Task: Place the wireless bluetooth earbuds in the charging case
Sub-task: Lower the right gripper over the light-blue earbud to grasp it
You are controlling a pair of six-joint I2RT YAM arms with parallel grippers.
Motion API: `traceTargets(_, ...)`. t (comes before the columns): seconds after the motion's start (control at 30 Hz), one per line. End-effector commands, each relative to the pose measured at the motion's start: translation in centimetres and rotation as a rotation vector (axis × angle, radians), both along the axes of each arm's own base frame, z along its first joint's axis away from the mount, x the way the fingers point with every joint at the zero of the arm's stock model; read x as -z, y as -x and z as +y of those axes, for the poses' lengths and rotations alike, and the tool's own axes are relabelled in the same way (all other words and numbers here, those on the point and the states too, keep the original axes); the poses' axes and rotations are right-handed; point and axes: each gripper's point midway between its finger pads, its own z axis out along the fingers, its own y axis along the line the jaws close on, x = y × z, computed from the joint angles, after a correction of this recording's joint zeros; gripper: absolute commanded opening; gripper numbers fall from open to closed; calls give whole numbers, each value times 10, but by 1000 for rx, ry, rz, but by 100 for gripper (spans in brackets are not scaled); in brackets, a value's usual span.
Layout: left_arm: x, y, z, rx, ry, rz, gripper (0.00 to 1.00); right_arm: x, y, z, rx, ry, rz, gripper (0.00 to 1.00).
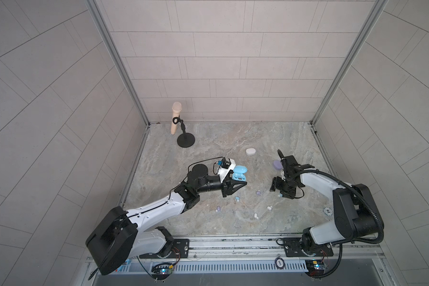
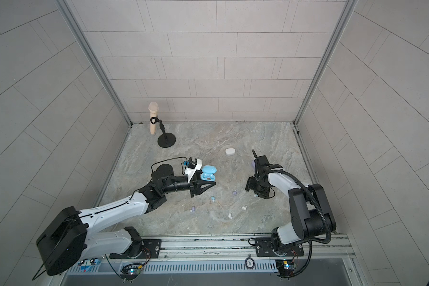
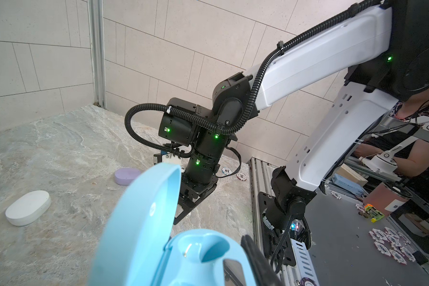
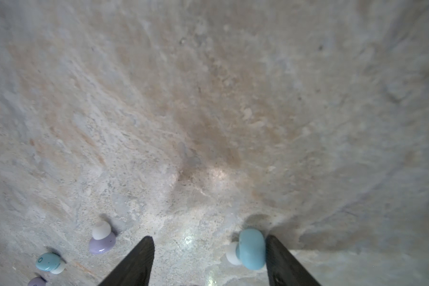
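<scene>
Locate light blue bean-shaped plastic earbud (image 4: 252, 248) on marbled stone bench (image 4: 208, 99), touching inner face of one finger of spread right pincer (image 4: 208, 237); long axis along that finger, pale tip toward the gap. Treat right arm as nearer. Across the bench, note left pincer (image 1: 244, 184) pinching open light blue plastic charging case (image 1: 238, 176). Barely discernible under right pincer in both top views.

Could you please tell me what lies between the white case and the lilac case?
Nothing: the left wrist view shows only bare tabletop between the white case and the lilac case.
</scene>
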Motion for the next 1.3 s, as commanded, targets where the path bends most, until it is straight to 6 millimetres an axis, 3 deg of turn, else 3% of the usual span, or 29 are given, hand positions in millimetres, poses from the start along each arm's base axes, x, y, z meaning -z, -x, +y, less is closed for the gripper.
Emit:
traceTargets(0.0, -15, 3, 2, 10, 34, -59, 1, -11, -4, 3, 24, -29, -24, 74)
traceTargets(0.43, -16, 4, 3, 13, 33, -65, 1, -23, -13, 17, 4, -67, -51, 75)
traceTargets(0.63, -16, 4, 3, 9, 34, -64, 1, -25, -9, 1, 48, 21, -44, 73)
traceTargets(0.87, -17, 5, 2, 16, 35, -66, 1, -18, -20, -4, 174, 38, -65, 63)
traceTargets(1.27, -21, 6, 4, 16, 40, -76, 1, 0, -23, 5, 196, 37, -15, 58)
